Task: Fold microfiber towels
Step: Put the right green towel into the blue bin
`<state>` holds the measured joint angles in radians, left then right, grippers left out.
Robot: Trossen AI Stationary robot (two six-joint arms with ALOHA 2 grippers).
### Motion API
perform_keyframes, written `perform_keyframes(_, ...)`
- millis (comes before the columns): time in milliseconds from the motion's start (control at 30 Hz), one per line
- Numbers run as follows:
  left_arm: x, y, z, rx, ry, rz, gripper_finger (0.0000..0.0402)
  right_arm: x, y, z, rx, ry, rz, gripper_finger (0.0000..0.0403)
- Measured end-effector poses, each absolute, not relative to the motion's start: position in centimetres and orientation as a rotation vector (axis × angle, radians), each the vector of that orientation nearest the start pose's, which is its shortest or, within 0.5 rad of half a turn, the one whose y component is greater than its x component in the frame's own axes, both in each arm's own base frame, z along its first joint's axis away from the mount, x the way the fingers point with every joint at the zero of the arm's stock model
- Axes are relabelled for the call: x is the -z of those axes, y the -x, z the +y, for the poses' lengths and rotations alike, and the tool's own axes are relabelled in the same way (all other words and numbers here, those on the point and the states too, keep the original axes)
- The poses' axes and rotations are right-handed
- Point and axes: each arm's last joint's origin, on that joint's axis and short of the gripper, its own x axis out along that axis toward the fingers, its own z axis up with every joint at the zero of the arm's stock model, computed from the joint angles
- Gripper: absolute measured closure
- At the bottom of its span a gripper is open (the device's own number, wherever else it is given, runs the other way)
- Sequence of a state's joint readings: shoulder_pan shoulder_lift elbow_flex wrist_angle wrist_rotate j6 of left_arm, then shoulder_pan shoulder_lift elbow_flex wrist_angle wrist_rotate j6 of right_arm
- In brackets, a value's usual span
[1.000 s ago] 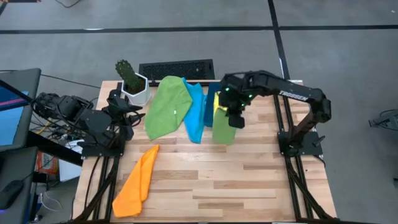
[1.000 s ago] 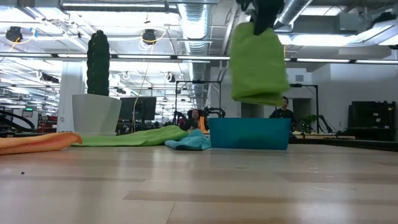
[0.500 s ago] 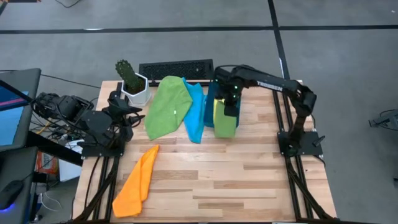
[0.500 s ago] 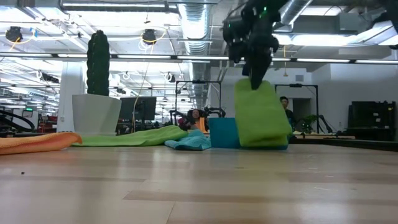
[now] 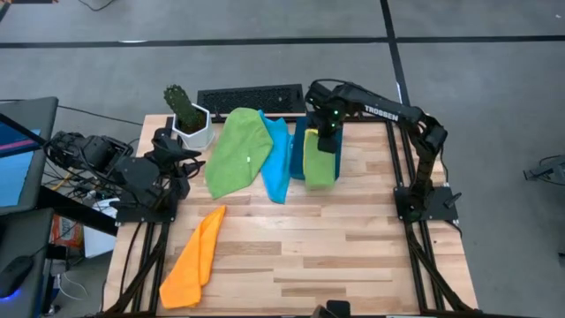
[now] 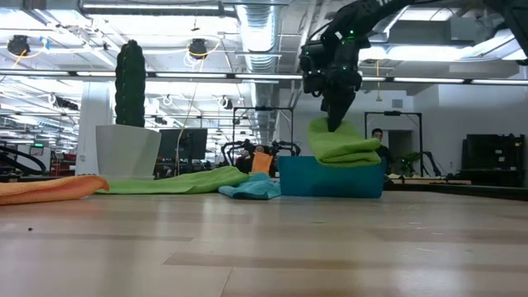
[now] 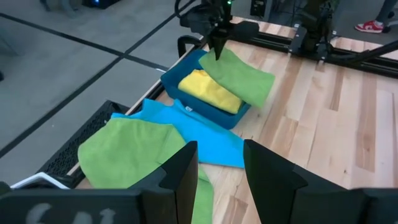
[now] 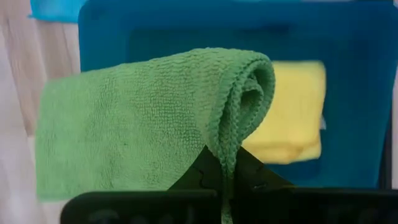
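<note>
Right pincer [image 6: 334,124] pinches the folded green towel [image 5: 319,164] at its fold over the blue bin [image 7: 180,81]; soft, limp cloth, so grip doubled edges. Left pincer [image 7: 217,177] stands spread.

Bright, even overhead light; soft shadows, little glare

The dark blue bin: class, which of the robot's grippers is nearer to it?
Right. The right gripper is directly over the dark blue bin, shut on the folded green towel draped across its rim. The left gripper waits beside the potted cactus, across the spread towels.
</note>
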<state>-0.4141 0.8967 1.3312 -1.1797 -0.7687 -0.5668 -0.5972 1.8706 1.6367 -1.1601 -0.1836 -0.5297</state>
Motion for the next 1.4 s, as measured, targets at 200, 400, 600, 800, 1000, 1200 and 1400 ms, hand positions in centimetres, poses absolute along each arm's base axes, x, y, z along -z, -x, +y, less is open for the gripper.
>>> perform_keyframes(200, -40.7, -11.5, -2.9, -0.504, 0.14, 0.495, 0.0278, -25.7, -30.6, -20.6, 0.004, -0.082, 1.311, 0.038)
perform_keyframes(400, -40.6, -11.5, -2.8, -0.507, 0.136, 0.503, 0.0278, -24.8, -29.8, -21.2, 0.019, -0.111, 1.327, 0.038)
perform_keyframes(600, -40.6, -11.5, -2.8, -0.507, 0.136, 0.503, 0.0278, -24.9, -29.9, -21.7, 0.039, -0.096, 1.293, 0.038)
perform_keyframes(800, -40.6, -11.5, -2.8, -0.508, 0.139, 0.501, 0.0278, -23.9, -30.1, -22.3, 0.029, -0.102, 1.312, 0.038)
perform_keyframes(1000, -40.6, -11.5, -2.8, -0.51, 0.146, 0.5, 0.0278, -21.3, -30.9, -22.9, 0.018, -0.119, 1.374, 0.037)
perform_keyframes(1200, -40.6, -11.5, -2.8, -0.51, 0.145, 0.501, 0.0278, -20.2, -31.1, -23.7, 0.063, -0.1, 1.408, 0.0337)
perform_keyframes(1400, -40.6, -11.4, -2.8, -0.511, 0.144, 0.502, 0.0278, -20.3, -31.1, -24.3, 0.131, -0.095, 1.395, 0.033)
